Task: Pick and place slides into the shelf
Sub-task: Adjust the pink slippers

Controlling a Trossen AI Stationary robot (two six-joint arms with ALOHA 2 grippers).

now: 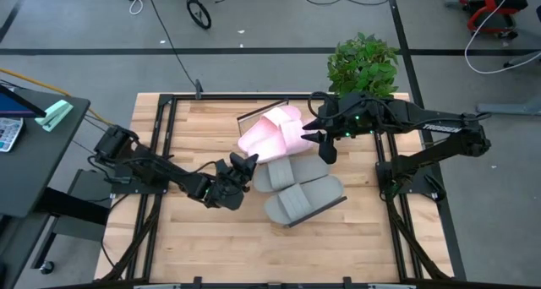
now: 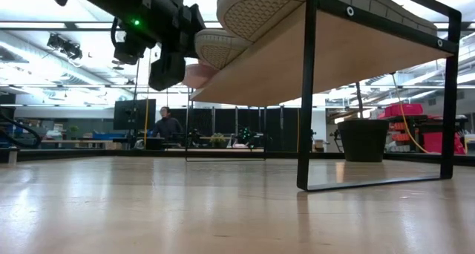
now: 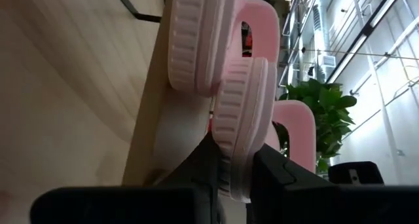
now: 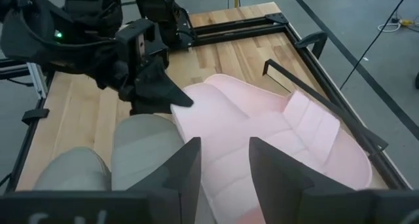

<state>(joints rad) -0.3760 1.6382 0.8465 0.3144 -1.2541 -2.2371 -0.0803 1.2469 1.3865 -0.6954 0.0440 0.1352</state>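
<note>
While my left claw (image 1: 245, 166) pinches the edge of a pink sandal (image 3: 245, 106), I keep that sandal lying flat, its ribbed sole edge between my two fingers, so it can be slid in beside its twin. The other pink sandal (image 1: 283, 124) already lies on the shelf (image 1: 249, 118), at the end farthest from the front of the table. The two grey sandals (image 1: 296, 188) sit side by side next to the pink ones, touching them. My judgement is that three are settled and this last pink one is being nudged into line.

My right claw (image 1: 325, 145) hangs just over the pink pair with its fingers (image 4: 186, 165) parted and nothing between them; I take it to be waiting, ready to steady the pile. A potted plant (image 1: 363, 62) stands at the table's far corner.
</note>
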